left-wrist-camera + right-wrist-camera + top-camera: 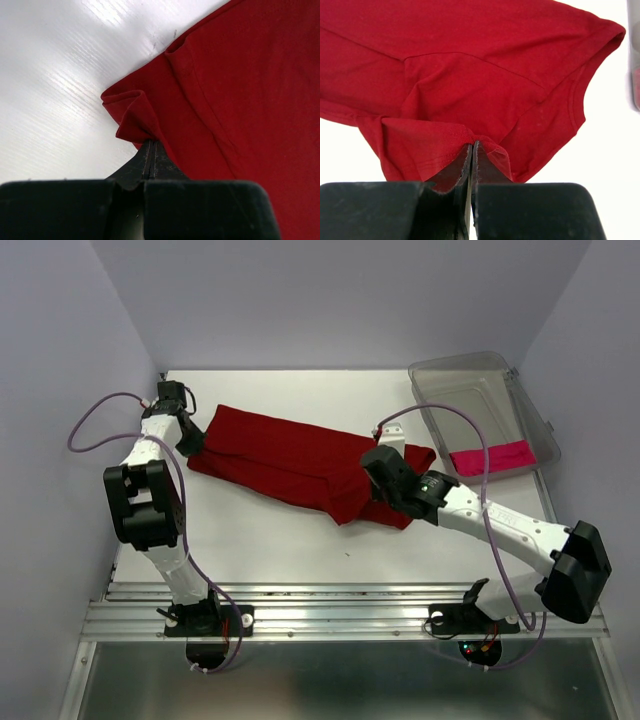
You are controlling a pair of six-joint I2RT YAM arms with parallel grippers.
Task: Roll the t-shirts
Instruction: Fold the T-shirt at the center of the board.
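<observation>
The red t-shirt [290, 460] lies flat on the white table [300, 555], slanting from back-left to right of centre. There is bare tabletop in front of it twd the arm bases, plus a narrower strip behind it. Walls [60, 360] close in the left, back & right sides. A clear bin [470, 365] sits at the back-right corner along the table's right edge. The pink t-shirt [492, 458] is inside at the bin's near end, apart from the red one. The top view gives this layout but not the fingertips. The wrist views do. The left gripper [151, 144] has its jaws closed on a folded corner of the shirt's hem edge, w/ bare table beside it. The right gripper [472, 146] is likewise pinched tight on a bunched fold near a sleeve, w/ the bin's wall just at the frame's right edge. Left arm: elbow folded high over the left side, forearm reaching back, wrist at the shirt's left end near the left wall. Right arm: elbow out by the front-right edge, forearm running low & leftward to the shirt's right end.
</observation>
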